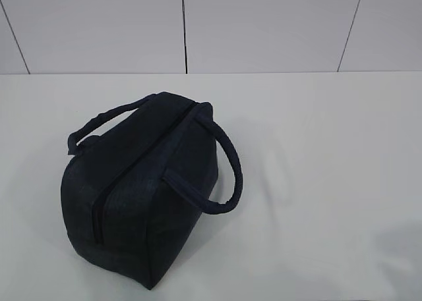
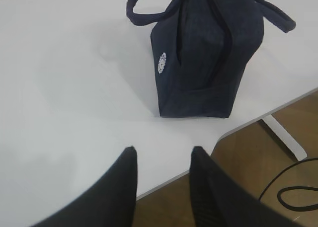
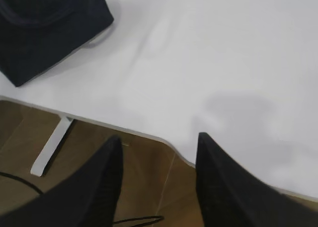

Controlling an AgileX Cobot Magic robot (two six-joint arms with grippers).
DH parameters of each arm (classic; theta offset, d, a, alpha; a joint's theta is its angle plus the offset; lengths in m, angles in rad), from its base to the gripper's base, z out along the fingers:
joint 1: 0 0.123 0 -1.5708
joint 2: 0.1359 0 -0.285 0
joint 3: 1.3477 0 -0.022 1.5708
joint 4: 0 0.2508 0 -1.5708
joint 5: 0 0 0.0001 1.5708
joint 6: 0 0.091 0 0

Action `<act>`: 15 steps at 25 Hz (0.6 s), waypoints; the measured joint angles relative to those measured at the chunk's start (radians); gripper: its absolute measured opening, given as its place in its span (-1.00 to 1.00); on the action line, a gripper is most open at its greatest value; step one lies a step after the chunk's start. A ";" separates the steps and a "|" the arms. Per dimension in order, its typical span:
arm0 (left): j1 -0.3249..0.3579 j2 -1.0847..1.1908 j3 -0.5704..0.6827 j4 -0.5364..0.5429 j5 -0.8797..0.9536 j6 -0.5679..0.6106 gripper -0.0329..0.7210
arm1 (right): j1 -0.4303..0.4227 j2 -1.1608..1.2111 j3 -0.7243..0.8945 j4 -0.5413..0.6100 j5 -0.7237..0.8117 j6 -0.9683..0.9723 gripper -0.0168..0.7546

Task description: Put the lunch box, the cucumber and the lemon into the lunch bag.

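Observation:
The dark navy lunch bag [image 1: 148,182] stands on the white table [image 1: 316,156], its top zipper shut and its two loop handles out to the sides. In the left wrist view the lunch bag [image 2: 203,58] shows its small white round logo. One corner of the lunch bag [image 3: 44,28] shows in the right wrist view. My left gripper [image 2: 164,150] hangs open over the table's front edge, with nothing between its fingers. My right gripper [image 3: 159,136] is open and empty too, over the table edge. The lunch box, the cucumber and the lemon are out of view. Neither gripper shows in the exterior view.
A white panelled wall [image 1: 264,24] rises behind the table. Below the table's front edge lie a wooden floor [image 3: 149,177], a white table leg [image 3: 49,147] and black cables [image 2: 298,194].

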 joint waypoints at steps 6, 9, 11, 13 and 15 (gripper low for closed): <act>0.183 -0.018 0.004 0.002 0.000 0.000 -0.26 | -0.253 0.000 0.000 0.000 0.000 0.000 -0.02; 0.254 -0.018 0.004 0.004 0.000 0.000 -0.26 | -0.368 0.000 0.000 0.000 -0.001 0.000 -0.02; 0.275 -0.018 0.004 0.004 0.000 0.000 -0.26 | -0.420 0.000 0.000 0.000 -0.001 0.000 -0.02; 0.287 -0.018 0.004 0.004 0.000 0.000 -0.26 | -0.452 0.000 0.000 0.000 -0.002 0.001 -0.02; 0.289 -0.018 0.004 0.004 0.000 0.000 -0.26 | -0.478 0.000 0.000 0.000 -0.002 0.001 -0.02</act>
